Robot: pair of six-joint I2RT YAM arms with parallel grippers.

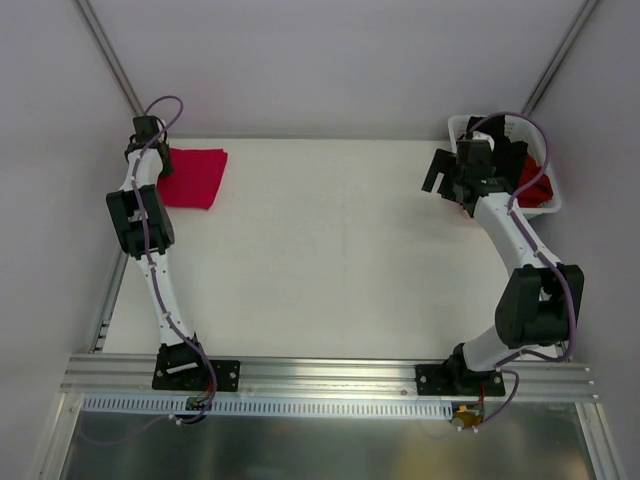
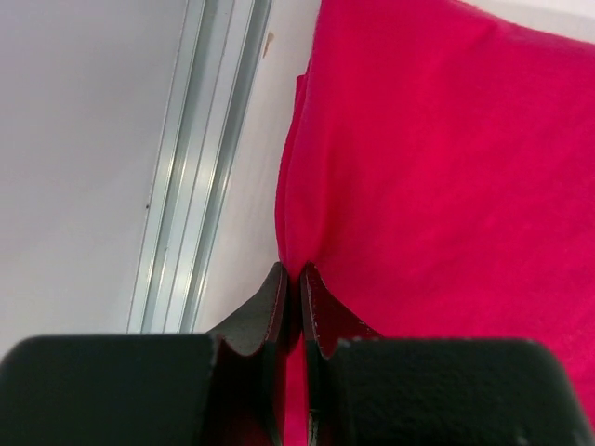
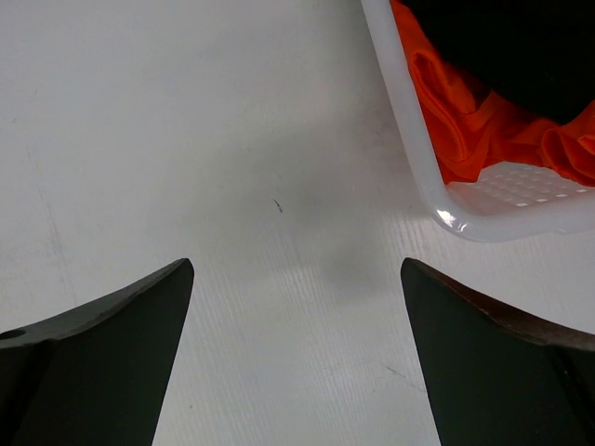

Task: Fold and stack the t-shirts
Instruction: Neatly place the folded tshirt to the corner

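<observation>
The left hand (image 2: 290, 274) was at the upper left of the top view, at the left far corner of the white table (image 1: 330, 250). Its jaws were closed almost completely. In the left wrist view, the fingertips pinched the near-left edge of the crimson-pink cloth t-shirt (image 2: 446, 167), and the cloth puckered where they met it.

The crimson-pink cloth t-shirt lay folded into a flat, roughly rectangular shape on the table. It was just right of the left hand in the top view. An aluminium rail (image 2: 200, 139) ran along the table edge beside it.

The right hand (image 3: 297, 269) was at the upper right of the top view. Its jaws were spread wide and held nothing. In the right wrist view, only bare table surface showed between the fingers.

The white plastic basket (image 3: 409, 139) stood on the table at the upper right of that view, clear of the fingers. It contained a crumpled orange-red cloth t-shirt (image 3: 465, 130). A black cloth garment (image 3: 521, 46) lay against it, toward the top edge of the frame.
</observation>
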